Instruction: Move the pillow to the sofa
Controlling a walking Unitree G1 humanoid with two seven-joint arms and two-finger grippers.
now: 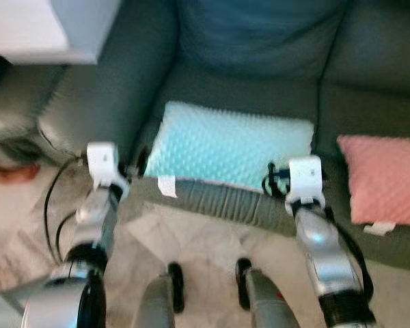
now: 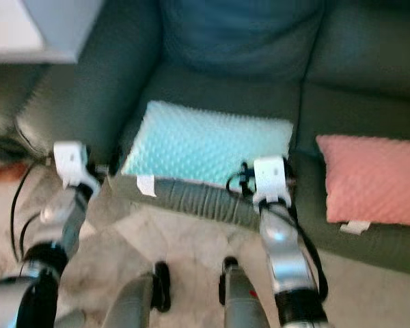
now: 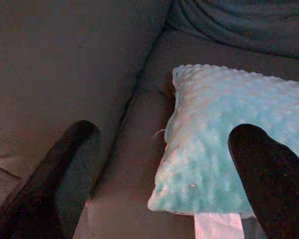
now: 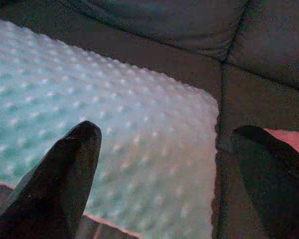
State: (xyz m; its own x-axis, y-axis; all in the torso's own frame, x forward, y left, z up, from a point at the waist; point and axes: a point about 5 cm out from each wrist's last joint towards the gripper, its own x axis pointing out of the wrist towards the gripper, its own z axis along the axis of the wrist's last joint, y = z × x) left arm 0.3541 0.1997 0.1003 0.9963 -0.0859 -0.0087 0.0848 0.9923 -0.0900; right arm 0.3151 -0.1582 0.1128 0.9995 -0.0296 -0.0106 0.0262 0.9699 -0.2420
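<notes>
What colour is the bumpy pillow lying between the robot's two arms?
Light aqua pillow, its raised dots clearest in the right wrist view.

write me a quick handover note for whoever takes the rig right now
Left gripper: open, holding nothing, at the near left corner of the light blue pillow.
Right gripper: open, holding nothing, over the pillow's near right corner.
Pillow: lying flat on the dark sofa seat, near the front edge; a pink pillow lies to its right.
Done: pillow is on the sofa and released.
Left: probably just draw both arms back.
</notes>
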